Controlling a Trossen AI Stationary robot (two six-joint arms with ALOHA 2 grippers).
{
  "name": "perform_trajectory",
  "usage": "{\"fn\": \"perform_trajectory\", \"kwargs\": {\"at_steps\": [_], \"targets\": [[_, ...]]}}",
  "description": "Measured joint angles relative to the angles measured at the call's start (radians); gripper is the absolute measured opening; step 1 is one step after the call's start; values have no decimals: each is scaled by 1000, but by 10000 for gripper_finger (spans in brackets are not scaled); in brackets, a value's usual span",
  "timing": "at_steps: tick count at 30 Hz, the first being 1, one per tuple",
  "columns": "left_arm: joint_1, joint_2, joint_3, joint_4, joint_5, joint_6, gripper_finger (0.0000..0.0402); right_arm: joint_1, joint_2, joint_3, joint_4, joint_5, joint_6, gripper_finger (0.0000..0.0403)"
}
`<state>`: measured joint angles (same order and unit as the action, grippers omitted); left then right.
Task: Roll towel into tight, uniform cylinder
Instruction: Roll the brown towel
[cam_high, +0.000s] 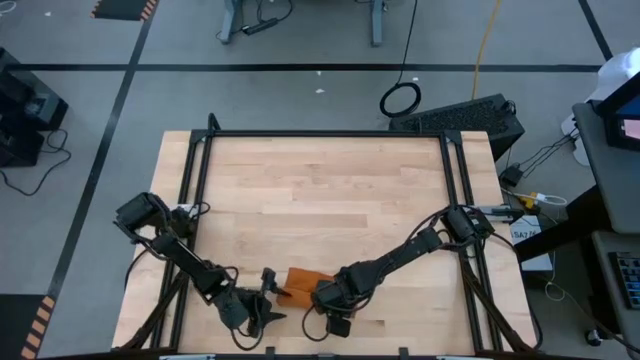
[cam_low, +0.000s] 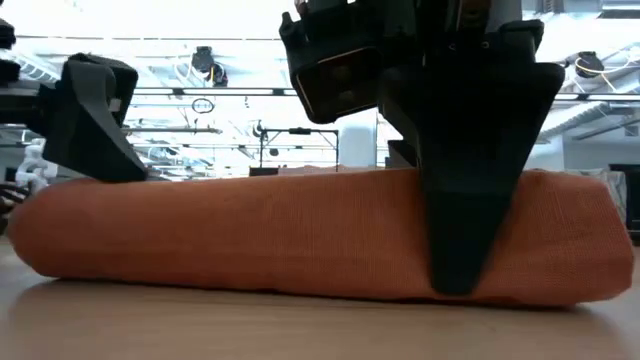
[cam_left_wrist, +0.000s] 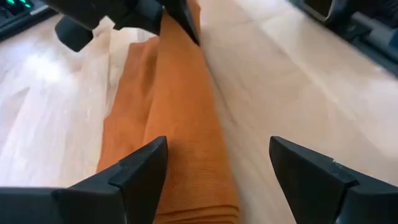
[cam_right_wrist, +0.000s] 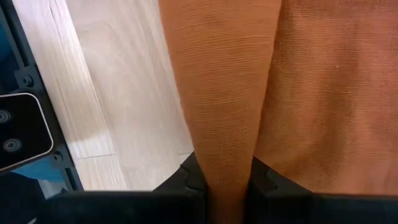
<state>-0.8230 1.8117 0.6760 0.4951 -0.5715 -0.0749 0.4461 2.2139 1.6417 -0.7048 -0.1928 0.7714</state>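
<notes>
Right gripper (cam_right_wrist: 227, 180) pinches the rolled edge of the towel (cam_high: 300, 283) near the table's (cam_high: 320, 190) front edge; left gripper (cam_left_wrist: 214, 165) hangs spread over the roll's other end. Soft, limp cloth, likely to slacken: best gripped at the ends.

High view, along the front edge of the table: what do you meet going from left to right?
Left arm's gripper → rust-orange towel → right arm's gripper, at the towel's right end.
</notes>
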Motion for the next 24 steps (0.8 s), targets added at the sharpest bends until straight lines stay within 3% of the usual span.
{"fn": "perform_trajectory", "kwargs": {"at_steps": [12, 16, 24], "targets": [[67, 34, 1, -18, 26, 5, 281, 0, 0, 0, 0, -8, -3, 36], [97, 34, 1, -33, 76, 2, 239, 0, 0, 0, -1, -16, 3, 36], [117, 34, 1, -37, 83, 2, 141, 3, 0, 1, -1, -14, 6, 36]]}}
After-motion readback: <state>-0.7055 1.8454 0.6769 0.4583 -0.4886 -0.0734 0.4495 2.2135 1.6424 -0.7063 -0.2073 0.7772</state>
